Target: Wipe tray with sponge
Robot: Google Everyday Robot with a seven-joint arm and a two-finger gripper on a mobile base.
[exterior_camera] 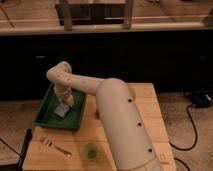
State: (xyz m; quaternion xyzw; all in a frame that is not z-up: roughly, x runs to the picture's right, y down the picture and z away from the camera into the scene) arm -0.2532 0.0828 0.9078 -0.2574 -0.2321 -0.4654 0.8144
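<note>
The dark green tray lies on the left part of the wooden table. The pale whitish sponge lies flat inside the tray near its middle. My white arm reaches over the table from the lower right and bends down into the tray. The gripper is at the sponge's upper right edge, pressing down on or holding it; I cannot tell which.
A small round green cup stands near the table's front edge. A metal fork lies to its left. A dark pole stands at the table's left edge. A dark counter runs along the back; cables lie on the floor at the right.
</note>
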